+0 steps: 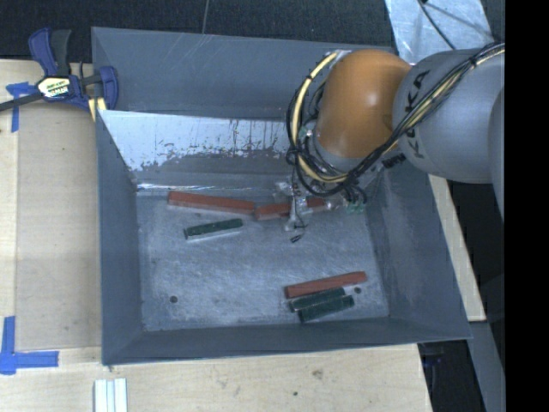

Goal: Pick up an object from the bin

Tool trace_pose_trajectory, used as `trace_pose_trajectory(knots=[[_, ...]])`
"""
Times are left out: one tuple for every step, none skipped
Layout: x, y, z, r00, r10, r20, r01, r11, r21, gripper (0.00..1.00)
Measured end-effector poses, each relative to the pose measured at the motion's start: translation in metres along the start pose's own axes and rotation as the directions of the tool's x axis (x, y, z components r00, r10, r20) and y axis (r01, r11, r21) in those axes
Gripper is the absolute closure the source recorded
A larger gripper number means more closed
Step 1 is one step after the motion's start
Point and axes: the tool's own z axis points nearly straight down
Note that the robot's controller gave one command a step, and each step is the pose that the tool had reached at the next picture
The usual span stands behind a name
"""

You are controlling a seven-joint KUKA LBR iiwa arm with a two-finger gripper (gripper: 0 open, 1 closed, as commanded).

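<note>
Grey metal walls slope down to the scuffed floor of the bin, where you see six slim bars lying in two loose groups. From the right, the arm reaches in over the rim, its wrist capped by an orange cover and ringed with cables. Below that cover, the hand hangs low over the back half of the floor, a little right of centre.

Directly at it lies a short red-brown bar, running roughly left to right and slightly tilted. Its left end shows beside the hand, and the rest passes behind the hand's metal parts. You cannot tell whether the hand is open or closed on that bar, because the wrist and cables block the view of the grip.

Just left of the short bar, and nearly end to end with it, a long red-brown bar lies along the foot of the back wall. Near it, toward the front, a dark green bar lies on the floor, apart from both red-brown ones.

Well apart from the hand, in the front right corner, a front red-brown bar and two front dark green bars lie roughly parallel and just beside each other, the green ones nearer the front wall. A small dark speck sits alone on the front left of the floor.
</note>
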Motion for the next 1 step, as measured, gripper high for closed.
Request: trace_pose_trajectory(knots=[[-0.0007,-0.0001,-0.0129,1.000,0.000,0.004,0.000,1.000,0.001,1.00]])
